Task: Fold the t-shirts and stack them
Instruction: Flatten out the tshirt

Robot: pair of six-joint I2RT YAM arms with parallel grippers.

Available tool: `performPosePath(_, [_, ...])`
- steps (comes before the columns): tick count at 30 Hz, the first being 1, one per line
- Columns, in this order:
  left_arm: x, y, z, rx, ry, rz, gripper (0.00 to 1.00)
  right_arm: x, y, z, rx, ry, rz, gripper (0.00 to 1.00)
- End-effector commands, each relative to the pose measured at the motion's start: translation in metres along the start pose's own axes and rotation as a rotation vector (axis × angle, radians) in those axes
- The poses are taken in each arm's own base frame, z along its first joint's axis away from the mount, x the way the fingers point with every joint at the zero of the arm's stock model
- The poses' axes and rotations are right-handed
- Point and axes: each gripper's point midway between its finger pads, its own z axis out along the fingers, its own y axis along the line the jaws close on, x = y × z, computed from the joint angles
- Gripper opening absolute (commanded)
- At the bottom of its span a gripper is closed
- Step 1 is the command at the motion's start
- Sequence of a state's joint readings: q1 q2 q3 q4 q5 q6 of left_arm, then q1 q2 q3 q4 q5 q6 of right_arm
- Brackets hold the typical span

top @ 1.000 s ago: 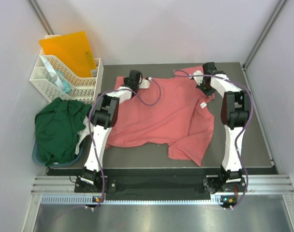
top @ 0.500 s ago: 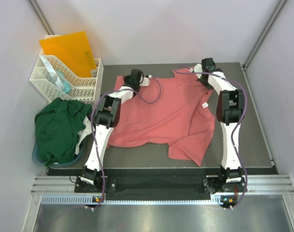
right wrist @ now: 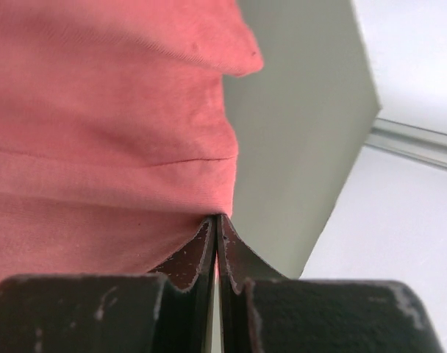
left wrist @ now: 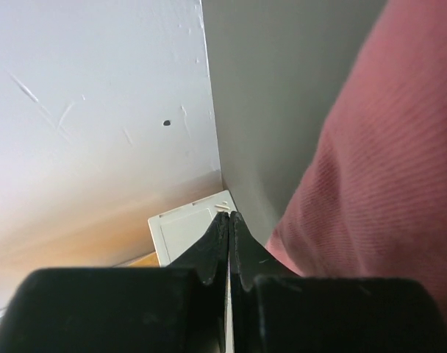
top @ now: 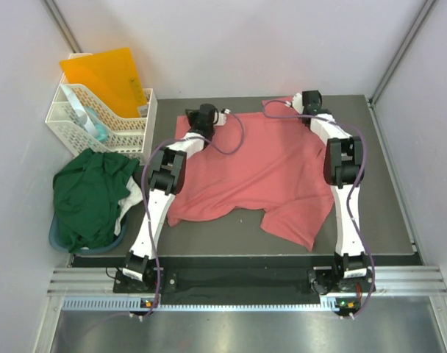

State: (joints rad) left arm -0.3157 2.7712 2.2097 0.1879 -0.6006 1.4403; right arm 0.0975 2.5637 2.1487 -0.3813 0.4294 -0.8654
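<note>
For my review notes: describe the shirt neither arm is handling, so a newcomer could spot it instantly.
Start at the dark grey table, where a salmon-pink cloth t-shirt lies spread. Off its left edge, on the near side of the white plastic slatted basket, sits the dark green cloth t-shirt. It alone is green, and bunched in a heap rather than flat.

The salmon-pink t-shirt [top: 267, 169] is matt, finely ribbed cloth.
</note>
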Motion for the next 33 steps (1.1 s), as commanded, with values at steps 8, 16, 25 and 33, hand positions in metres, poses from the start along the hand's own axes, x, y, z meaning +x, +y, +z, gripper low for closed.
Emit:
performPosePath(8, [0.046, 0.040, -0.002, -0.161, 0.153, -0.086, 0.01, -0.026, -0.067, -0.037, 0.255, -0.109, 0.114, 0.35])
performPosePath(16, [0.065, 0.104, -0.051, -0.229, 0.112, -0.221, 0.60, -0.022, -0.098, -0.113, 0.259, -0.154, 0.209, 0.63])
performPosePath(25, [0.084, 0.116, -0.142, -0.091, -0.117, -0.186, 0.81, -0.005, -0.051, -0.210, -0.064, -0.267, 0.076, 0.72])
performPosePath(33, [0.112, -0.017, -0.254, 0.271, -0.366, 0.086, 0.80, 0.099, 0.100, -0.275, -0.545, -0.215, -0.342, 0.72])
